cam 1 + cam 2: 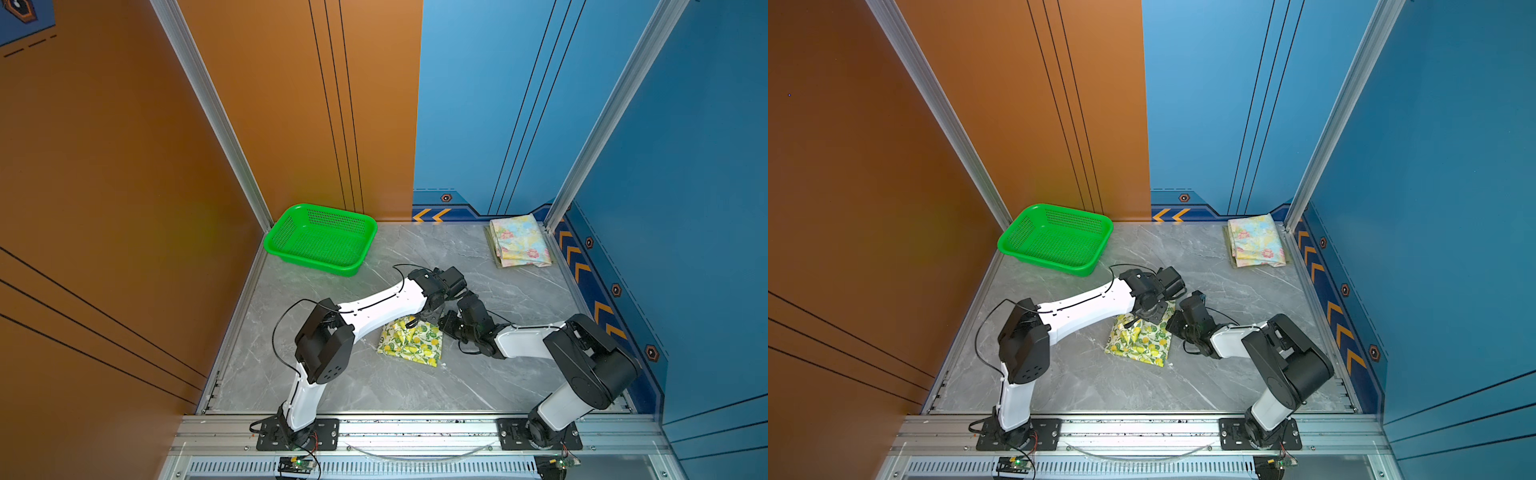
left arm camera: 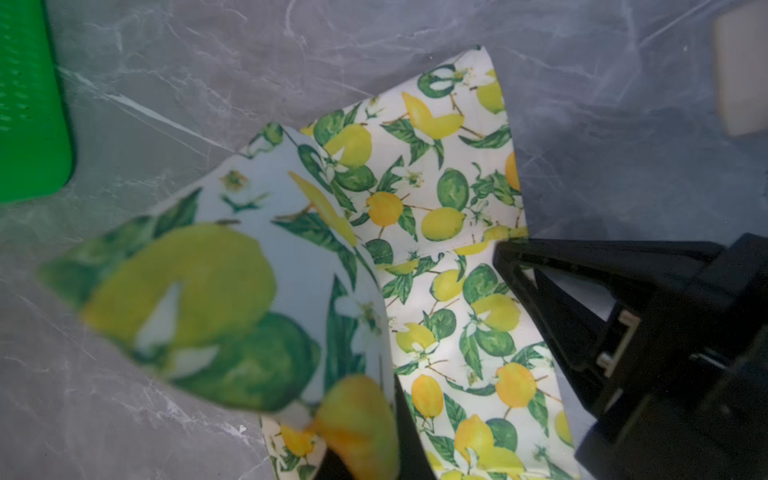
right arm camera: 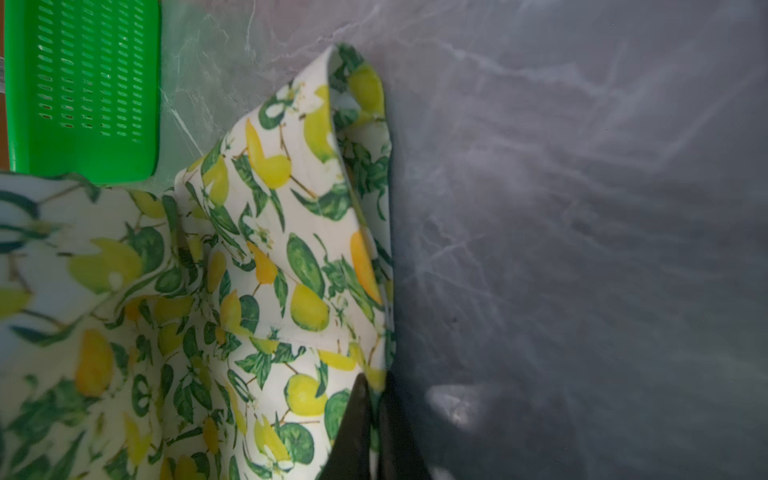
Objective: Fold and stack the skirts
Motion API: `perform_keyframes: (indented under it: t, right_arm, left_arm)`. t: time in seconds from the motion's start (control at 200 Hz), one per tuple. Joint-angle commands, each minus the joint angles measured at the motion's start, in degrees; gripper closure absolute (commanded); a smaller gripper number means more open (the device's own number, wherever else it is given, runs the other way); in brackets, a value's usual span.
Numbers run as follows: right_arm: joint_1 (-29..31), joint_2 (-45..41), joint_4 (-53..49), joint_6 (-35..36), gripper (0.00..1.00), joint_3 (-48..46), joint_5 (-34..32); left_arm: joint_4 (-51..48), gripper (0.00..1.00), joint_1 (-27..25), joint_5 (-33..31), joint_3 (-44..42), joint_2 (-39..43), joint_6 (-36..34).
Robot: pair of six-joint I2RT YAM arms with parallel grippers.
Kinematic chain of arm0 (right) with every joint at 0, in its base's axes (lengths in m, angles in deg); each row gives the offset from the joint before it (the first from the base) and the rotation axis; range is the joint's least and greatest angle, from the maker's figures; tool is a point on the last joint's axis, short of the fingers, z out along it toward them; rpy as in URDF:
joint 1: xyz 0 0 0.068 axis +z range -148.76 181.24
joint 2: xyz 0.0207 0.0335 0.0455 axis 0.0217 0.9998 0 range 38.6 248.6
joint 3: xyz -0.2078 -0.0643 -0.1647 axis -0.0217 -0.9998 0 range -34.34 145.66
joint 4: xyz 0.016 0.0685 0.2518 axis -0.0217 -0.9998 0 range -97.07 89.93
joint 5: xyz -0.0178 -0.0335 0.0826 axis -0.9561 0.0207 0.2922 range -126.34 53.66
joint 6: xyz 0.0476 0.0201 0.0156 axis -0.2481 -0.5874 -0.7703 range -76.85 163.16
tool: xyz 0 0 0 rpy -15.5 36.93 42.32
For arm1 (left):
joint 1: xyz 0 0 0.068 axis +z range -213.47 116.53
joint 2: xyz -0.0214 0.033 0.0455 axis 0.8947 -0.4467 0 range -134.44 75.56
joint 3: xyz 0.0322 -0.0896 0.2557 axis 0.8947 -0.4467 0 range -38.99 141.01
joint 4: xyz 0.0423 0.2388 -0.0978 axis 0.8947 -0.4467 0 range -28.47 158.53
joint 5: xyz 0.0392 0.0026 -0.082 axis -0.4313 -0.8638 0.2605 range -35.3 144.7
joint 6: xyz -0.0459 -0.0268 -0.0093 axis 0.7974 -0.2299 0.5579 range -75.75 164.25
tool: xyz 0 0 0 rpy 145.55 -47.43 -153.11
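The white lemon-print skirt (image 1: pixel 411 343) (image 1: pixel 1140 340) lies partly folded in the middle of the table. My left gripper (image 1: pixel 422 321) (image 2: pixel 374 449) is shut on its far edge and holds a flap up close to the left wrist camera. Just to its right, my right gripper (image 1: pixel 443 327) (image 3: pixel 376 399) is shut on the skirt's far right edge (image 3: pixel 374 291); its dark fingers (image 3: pixel 359 419) pinch the cloth. The pastel flowered skirt (image 1: pixel 520 241) (image 1: pixel 1257 241) lies folded at the back right, with an olive-green edge (image 1: pixel 491 245) showing under it.
A bright green perforated basket (image 1: pixel 322 239) (image 1: pixel 1055 239) stands at the back left, close to the wall. Both arms meet over the table's middle. Walls close the table on the left, back and right.
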Motion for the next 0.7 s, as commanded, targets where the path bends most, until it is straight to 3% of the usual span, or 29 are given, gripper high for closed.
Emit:
perform_keyframes:
  t: [0.0,0.065,0.23,0.35,0.521,0.691]
  right_arm:
    - [0.0,0.9,-2.2,-1.8,0.86,-2.9,-2.0]
    - [-0.6,0.0,-1.5,-2.1,0.79,-4.1,-2.1]
    - [-2.2,-3.3,-1.5,-1.7,0.57,-6.6,-1.3]
    - [-3.6,-5.7,-2.8,-0.6,0.52,-7.9,-1.0]
    - [-5.0,-8.3,-4.5,0.9,0.49,-8.3,-0.1]
    - [-5.4,-11.1,-5.9,2.8,0.38,-7.9,0.1]
  left_arm:
    - [-1.0,1.00,-0.8,4.2,3.5,-2.1,1.9]
    - [-1.0,0.97,-1.2,5.0,5.0,-3.5,2.1]
    - [2.0,0.50,-0.3,10.2,5.9,-3.2,3.6]
    - [6.1,0.30,1.4,14.8,5.2,-0.3,4.7]
    - [13.3,0.24,4.1,19.7,-0.3,6.8,6.3]
    - [14.9,0.23,8.5,19.9,-8.4,14.4,6.0]
